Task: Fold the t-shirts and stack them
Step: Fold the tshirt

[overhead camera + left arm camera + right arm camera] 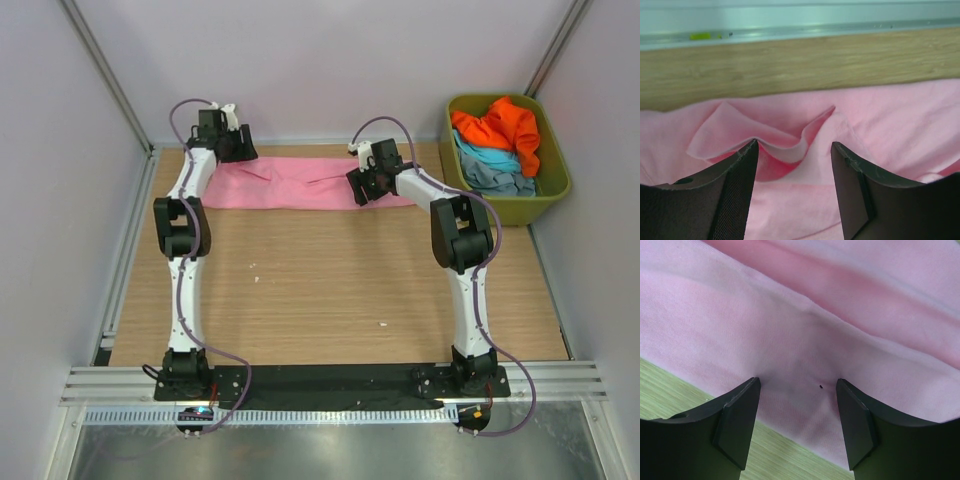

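An olive-green plastic tub (520,212) sits at the far right corner of the wooden table (330,285).

Overhead rear view; both wrist close-ups on pink t-shirt (290,185).

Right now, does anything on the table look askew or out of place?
Only minor: the pink t-shirt, a long strip by the far edge, has a puckered flap standing up just ahead of the left claw. Nothing looks spilled or damaged.
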You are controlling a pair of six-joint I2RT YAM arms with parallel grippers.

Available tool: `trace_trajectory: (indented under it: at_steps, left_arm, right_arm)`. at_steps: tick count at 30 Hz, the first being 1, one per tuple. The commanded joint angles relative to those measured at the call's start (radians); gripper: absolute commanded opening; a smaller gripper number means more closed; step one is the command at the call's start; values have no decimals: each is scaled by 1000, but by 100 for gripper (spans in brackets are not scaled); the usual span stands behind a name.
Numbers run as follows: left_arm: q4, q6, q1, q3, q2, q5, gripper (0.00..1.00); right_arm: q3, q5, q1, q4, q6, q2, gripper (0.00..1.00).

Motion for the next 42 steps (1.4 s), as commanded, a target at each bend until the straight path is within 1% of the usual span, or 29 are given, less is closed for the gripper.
trace_trajectory:
  at_steps: [1,2,5,8,11,12,14,15,16,17,18,19,20,21,23,24,27,30,34,36,42]
  left_arm:
    - [171,-38,-1,52,13,19,62]
    - [213,-44,-4,52,13,27,62]
    - [266,-63,-11,52,-4,38,62]
    - [281,-77,-11,51,-39,39,63]
    - [263,-67,-8,23,-102,38,63]
    - [255,-48,-6,-15,-125,36,63]
    - [193,-32,2,-49,-202,23,63]
    - [157,-28,8,-66,-226,-5,63]
    - [93,-18,11,-112,-277,3,64]
    - [67,1,12,-141,-300,31,64]
    - [44,31,41,-173,-327,114,66]
    - [34,49,51,-272,-351,156,66]
    - [37,42,58,-311,-389,177,66]
    - [37,26,69,-349,-400,190,66]
    - [33,-24,81,-423,-412,204,64]
    - [31,-38,89,-442,-415,208,64]
    - [28,-44,91,-486,-414,213,64]
    - [30,-52,91,-494,-392,222,66]
    - [23,-47,91,-493,-357,216,65]
    - [22,-43,91,-486,-346,210,66]
    - [17,-28,94,-468,-294,197,66]
  right_arm:
    - [-12,49,-4,-17,-13,-17,68]
    - [-12,49,-4,-18,-16,-18,68]
    - [-13,57,-4,-14,-18,-23,68]
    - [-16,63,-4,-9,-18,-32,68]
    - [-9,58,-4,-12,2,-40,68]
    - [10,54,-4,-12,22,-44,68]
    - [42,25,-6,-18,44,-54,68]
    - [88,8,-7,-21,59,-57,68]
    - [115,-8,-10,-25,85,-60,68]
    - [142,-47,-12,-31,100,-58,68]
    - [197,-66,-14,-35,111,-55,68]
    - [223,-95,-15,-37,128,-48,68]
    - [249,-126,-15,-43,136,-40,68]
    - [298,-191,-18,-43,146,-32,68]
    - [350,-247,-21,-40,201,10,68]
    - [405,-290,-21,-40,231,30,68]
    - [514,-351,-27,-55,340,112,68]
    - [564,-371,-29,-63,393,167,68]
    - [561,-307,-36,-54,381,192,68]
    - [541,-301,-53,-61,375,198,68]
    - [406,-261,-96,-123,317,178,68]
